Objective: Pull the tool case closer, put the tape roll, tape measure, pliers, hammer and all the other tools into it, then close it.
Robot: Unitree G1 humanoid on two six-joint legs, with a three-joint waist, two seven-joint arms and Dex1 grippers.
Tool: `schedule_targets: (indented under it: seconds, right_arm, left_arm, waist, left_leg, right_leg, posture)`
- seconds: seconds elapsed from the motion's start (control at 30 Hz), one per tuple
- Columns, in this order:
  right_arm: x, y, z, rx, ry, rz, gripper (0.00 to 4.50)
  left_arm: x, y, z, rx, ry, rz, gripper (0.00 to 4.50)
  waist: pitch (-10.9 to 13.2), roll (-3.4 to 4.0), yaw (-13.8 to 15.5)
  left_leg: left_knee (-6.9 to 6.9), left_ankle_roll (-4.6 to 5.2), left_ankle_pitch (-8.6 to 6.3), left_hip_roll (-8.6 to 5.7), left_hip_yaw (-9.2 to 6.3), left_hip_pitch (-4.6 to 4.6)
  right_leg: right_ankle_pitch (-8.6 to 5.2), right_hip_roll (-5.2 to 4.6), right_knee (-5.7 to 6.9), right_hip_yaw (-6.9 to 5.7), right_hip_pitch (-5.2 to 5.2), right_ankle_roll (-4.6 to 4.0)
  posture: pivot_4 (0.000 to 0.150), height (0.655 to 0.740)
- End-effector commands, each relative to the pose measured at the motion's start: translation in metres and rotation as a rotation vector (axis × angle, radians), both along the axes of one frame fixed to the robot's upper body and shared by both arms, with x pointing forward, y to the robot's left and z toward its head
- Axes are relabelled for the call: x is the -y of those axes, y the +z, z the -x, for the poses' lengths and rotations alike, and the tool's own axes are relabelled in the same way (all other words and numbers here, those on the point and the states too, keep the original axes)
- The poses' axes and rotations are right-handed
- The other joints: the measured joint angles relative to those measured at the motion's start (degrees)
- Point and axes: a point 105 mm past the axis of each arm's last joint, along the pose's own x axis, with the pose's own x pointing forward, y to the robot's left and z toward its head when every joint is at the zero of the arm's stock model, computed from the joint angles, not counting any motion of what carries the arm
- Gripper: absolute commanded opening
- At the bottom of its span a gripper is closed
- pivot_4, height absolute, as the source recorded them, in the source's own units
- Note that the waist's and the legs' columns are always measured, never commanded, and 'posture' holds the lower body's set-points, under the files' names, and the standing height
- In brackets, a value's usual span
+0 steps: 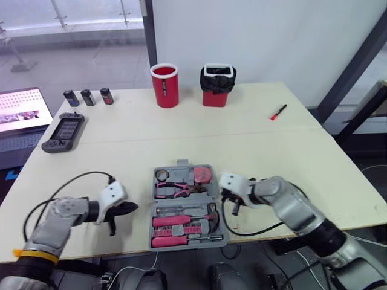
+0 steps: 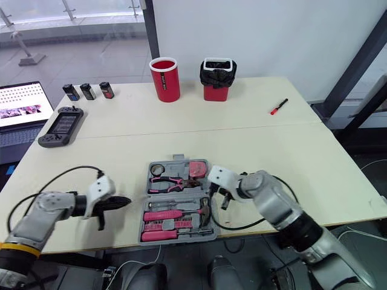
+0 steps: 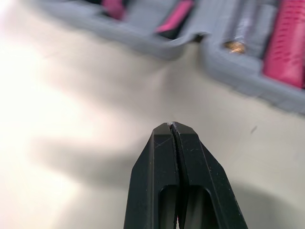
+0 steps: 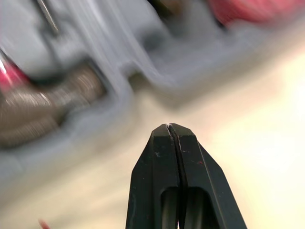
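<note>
At the far left, off the desk's edge, an open laptop [image 1: 18, 112] shows a lit screen. On the pale desk [image 1: 290, 157] beside it lies a dark handheld game console [image 1: 63, 132]. Behind the console, three small dark blocks [image 1: 88, 96] stand in a row (too small to identify).

Near the front edge, the left tool [image 3: 171, 126] sits low over the desk. Its two black fingers are pressed together with nothing between them. It points towards the tool case [image 1: 183, 164] and ends just short of the case's left wall.

The grey tool case lies open and flat at the front centre of the desk, between the two arms. Its rear half holds the tape roll [image 1: 162, 175], the pink-handled pliers [image 1: 175, 190] and the pink tape measure [image 1: 204, 176]. Its front half holds the hammer [image 1: 181, 219] and a pink-handled screwdriver [image 1: 171, 241].

At the back of the desk stand a red cup [image 1: 165, 84] and, to its right, a red container [image 1: 217, 84] lined with a black bag.

The right tool [image 4: 169, 128] sits just beside the case's right wall, near the hammer's head. Its fingers are also closed together and empty (whether it touches the wall cannot be told).

Further right and back, a small red and black pen-like item [image 1: 278, 112] lies alone.
</note>
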Motion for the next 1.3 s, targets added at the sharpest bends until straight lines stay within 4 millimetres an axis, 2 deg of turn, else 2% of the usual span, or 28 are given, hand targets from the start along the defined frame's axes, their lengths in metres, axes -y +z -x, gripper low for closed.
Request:
schedule_targets:
  seconds: [0.03,0.17,0.3,0.37,0.43,0.5,0.57,0.63,0.7,0.87,1.03,1.17,1.3]
  right_arm:
    - [0.003,0.025,0.004,0.05,-0.009,-0.108,0.0]
    - [0.02,0.037,0.013,0.043,-0.108,-0.185,0.0]
    - [0.014,0.038,0.024,0.004,-0.162,-0.299,0.0]
    - [0.009,0.033,0.023,-0.031,-0.216,-0.353,0.55]
    - [0.005,0.03,0.022,-0.058,-0.247,-0.386,1.31]
    - [0.001,0.027,0.02,-0.078,-0.266,-0.393,2.24]
    - [-0.012,0.028,0.014,-0.12,-0.293,-0.462,3.32]
    - [-0.02,0.031,0.009,-0.145,-0.315,-0.501,4.32]
    - [-0.021,0.032,0.006,-0.154,-0.334,-0.52,4.42]
    - [-0.036,0.033,-0.014,-0.265,-0.423,-0.638,4.42]
    - [-0.04,0.025,-0.034,-0.344,-0.518,-0.696,4.42]
    - [-0.041,0.007,-0.046,-0.362,-0.579,-0.653,4.42]
    - [-0.045,0.002,-0.055,-0.387,-0.587,-0.692,4.42]
  left_arm:
    - [-0.005,0.021,0.003,0.027,-0.019,0.07,0.03]
    - [0.006,0.05,0.014,0.066,-0.087,0.253,0.03]
    - [0.031,0.05,0.03,0.024,-0.185,0.343,0.03]
    - [0.052,0.038,0.036,-0.001,-0.229,0.38,0.0]
    - [0.062,0.031,0.037,-0.008,-0.245,0.4,0.0]
    - [0.071,0.02,0.038,-0.009,-0.256,0.398,0.0]
    - [0.081,0.003,0.039,-0.005,-0.273,0.379,0.0]
    - [0.084,-0.007,0.038,0.0,-0.272,0.365,0.0]
    - [0.083,-0.012,0.038,0.008,-0.272,0.352,0.0]
    - [0.079,-0.046,0.044,-0.017,-0.292,0.222,0.0]
    - [0.07,-0.066,0.052,-0.031,-0.335,0.114,0.0]
    - [0.067,-0.073,0.054,-0.017,-0.358,0.067,0.0]
    - [0.065,-0.075,0.054,-0.003,-0.37,0.046,0.0]
  waist:
    - [0.01,-0.02,0.09]
    - [0.05,-0.03,0.27]
    - [0.05,-0.03,0.32]
    - [0.04,-0.02,0.33]
    - [0.04,-0.02,0.4]
    - [0.06,-0.04,0.54]
    - [0.05,-0.04,0.43]
    - [0.05,-0.03,0.34]
    - [0.05,-0.03,0.43]
    - [0.04,0.0,0.53]
    - [-0.01,0.09,0.57]
    - [-0.12,0.29,0.44]
    - [-0.21,0.44,0.23]
  left_leg:
    - [-0.01,0.0,0.0,0.0,0.0,0.0]
    - [-0.02,0.0,0.0,0.0,0.01,-0.04]
    - [0.0,-0.01,0.0,0.0,0.04,-0.02]
    - [0.01,-0.01,0.01,0.0,0.03,0.0]
    - [0.05,-0.02,0.01,-0.01,0.04,0.07]
    - [0.07,-0.03,0.02,-0.02,0.04,0.06]
    - [0.06,-0.03,0.02,-0.02,0.04,0.06]
    - [0.02,-0.03,0.02,-0.03,0.02,0.12]
    - [-0.01,-0.03,0.02,-0.02,-0.03,0.12]
    - [-0.02,-0.03,0.02,-0.02,-0.03,0.11]
    - [-0.02,-0.03,0.02,-0.02,-0.02,0.15]
    - [-0.07,-0.03,0.02,-0.02,-0.01,0.25]
    - [-0.07,-0.02,0.02,-0.02,-0.01,0.28]
  right_leg:
    - [-0.01,0.0,0.0,0.0,0.0,0.01]
    - [-0.03,-0.02,-0.03,0.0,-0.01,0.01]
    - [-0.03,-0.04,-0.04,0.01,0.0,-0.02]
    - [-0.03,-0.02,-0.03,0.01,0.01,-0.04]
    - [-0.02,-0.02,-0.03,0.04,0.09,-0.05]
    - [-0.02,-0.02,-0.03,0.05,0.09,-0.06]
    - [-0.02,-0.02,-0.04,0.06,0.09,-0.06]
    - [0.01,0.03,-0.03,0.09,0.08,-0.1]
    - [0.0,0.06,-0.03,0.09,0.08,-0.1]
    - [0.0,0.05,-0.03,0.08,0.08,-0.09]
    - [0.01,0.04,-0.02,0.08,0.13,-0.11]
    - [0.01,0.05,-0.02,0.08,0.19,-0.1]
    - [0.02,0.05,-0.01,0.08,0.23,-0.09]
  posture:
    - [0.15,0.7387]
    - [0.15,0.7387]
    - [0.15,0.7387]
    - [0.15,0.7387]
    - [0.15,0.7387]
    - [0.15,0.7387]
    - [0.15,0.7387]
    - [0.15,0.7387]
    - [0.15,0.7387]
    - [0.15,0.7387]
    - [0.15,0.7387]
    - [0.15,0.7387]
    - [0.15,0.7387]
